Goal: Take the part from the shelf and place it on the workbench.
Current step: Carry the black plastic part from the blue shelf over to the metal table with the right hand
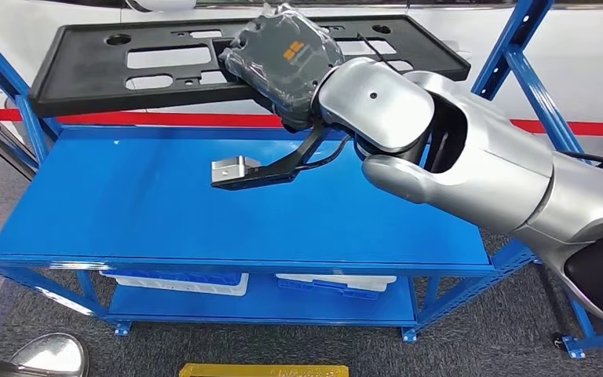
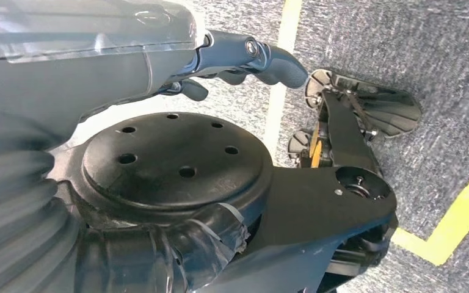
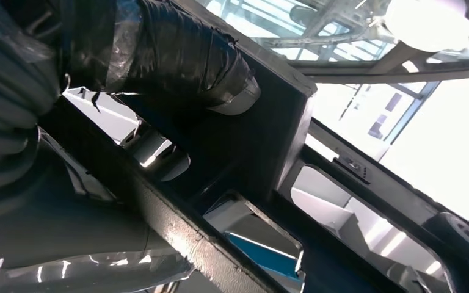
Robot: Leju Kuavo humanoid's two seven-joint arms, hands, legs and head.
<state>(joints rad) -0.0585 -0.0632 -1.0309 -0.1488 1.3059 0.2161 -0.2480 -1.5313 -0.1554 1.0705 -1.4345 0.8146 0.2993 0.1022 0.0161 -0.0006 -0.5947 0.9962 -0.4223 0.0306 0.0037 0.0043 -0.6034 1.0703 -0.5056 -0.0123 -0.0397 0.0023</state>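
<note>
Right robot hand [image 1: 286,67], wrapped in clear plastic at the upper centre of the head view, grips the long black perforated panel [image 1: 165,59] in the air above the blue shelf. Left robot hand [image 2: 244,58] hangs over the floor, fingers open, holding nothing. Held at one point, the panel could tilt and snag a blue upright [image 1: 510,51].

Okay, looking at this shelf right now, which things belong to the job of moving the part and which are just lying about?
Belongs to the job:
- long black plastic part, held along its front edge
- right hand, gripping that part
- blue shelf

Just lying about:
- white trays on the lower level
- yellow floor marking
- red stripe on the white car behind
</note>
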